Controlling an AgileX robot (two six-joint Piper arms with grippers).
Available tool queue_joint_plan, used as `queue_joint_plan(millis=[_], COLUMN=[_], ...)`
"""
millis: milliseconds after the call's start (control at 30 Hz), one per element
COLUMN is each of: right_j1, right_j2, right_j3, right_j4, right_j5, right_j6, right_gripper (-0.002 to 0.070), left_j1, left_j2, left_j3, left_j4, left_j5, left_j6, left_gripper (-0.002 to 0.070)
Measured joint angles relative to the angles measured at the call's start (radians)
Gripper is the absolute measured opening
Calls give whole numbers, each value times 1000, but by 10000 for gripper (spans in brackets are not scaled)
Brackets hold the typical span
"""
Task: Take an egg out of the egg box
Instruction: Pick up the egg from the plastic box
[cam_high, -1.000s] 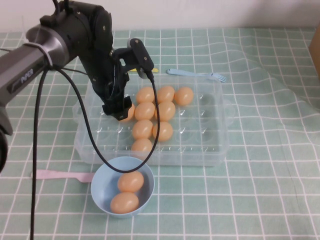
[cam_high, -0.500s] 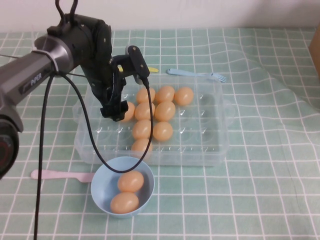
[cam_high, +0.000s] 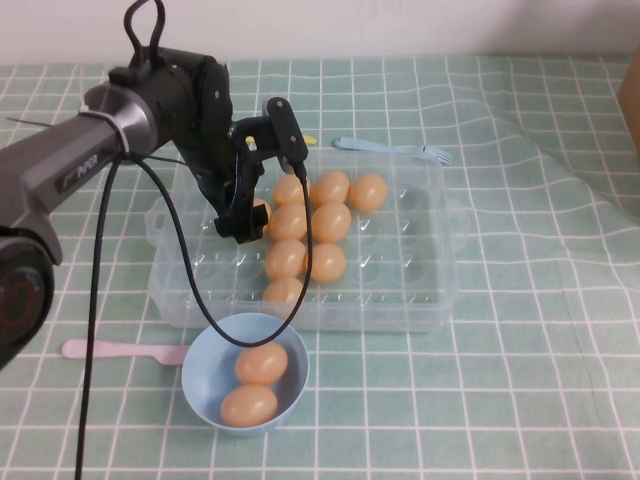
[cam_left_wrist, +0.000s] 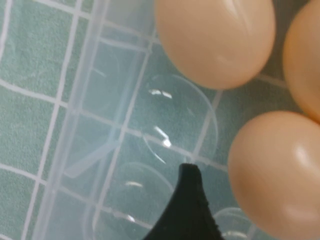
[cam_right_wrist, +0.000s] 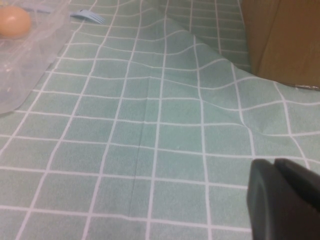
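Observation:
The clear plastic egg box holds several pale orange eggs in its middle. My left gripper is above the box at the left edge of the egg cluster, beside a partly hidden egg. In the left wrist view one black fingertip stands over an empty cell, with a small gap to the egg next to it. The other finger is out of view. The jaws look open. My right gripper is shut and empty over bare tablecloth, away from the box.
A round light-blue bowl with two eggs sits in front of the box. A pink fork lies left of it and a blue fork behind the box. A brown box stands at the far right.
My left gripper has moved lower above the box and shifted slightly, first left then right, ending close to the partly hidden egg. The eggs have not moved.

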Motion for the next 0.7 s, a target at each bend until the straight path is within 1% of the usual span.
queue_joint_plan(millis=[467, 533, 633, 700], right_j1=[0, 0, 0, 0], right_j2=[0, 0, 0, 0], right_j3=[0, 0, 0, 0], right_j4=[0, 0, 0, 0], right_j5=[0, 0, 0, 0], right_j6=[0, 0, 0, 0], right_gripper=[-17, -17, -17, -17], left_j1=[2, 6, 10, 10], left_j2=[21, 21, 21, 22], left_j3=[-1, -1, -1, -1], left_j4=[-15, -32, -44, -44], left_j5=[-21, -17, -6, -1], left_j6=[3, 3, 3, 3], left_gripper=[517, 487, 406, 369])
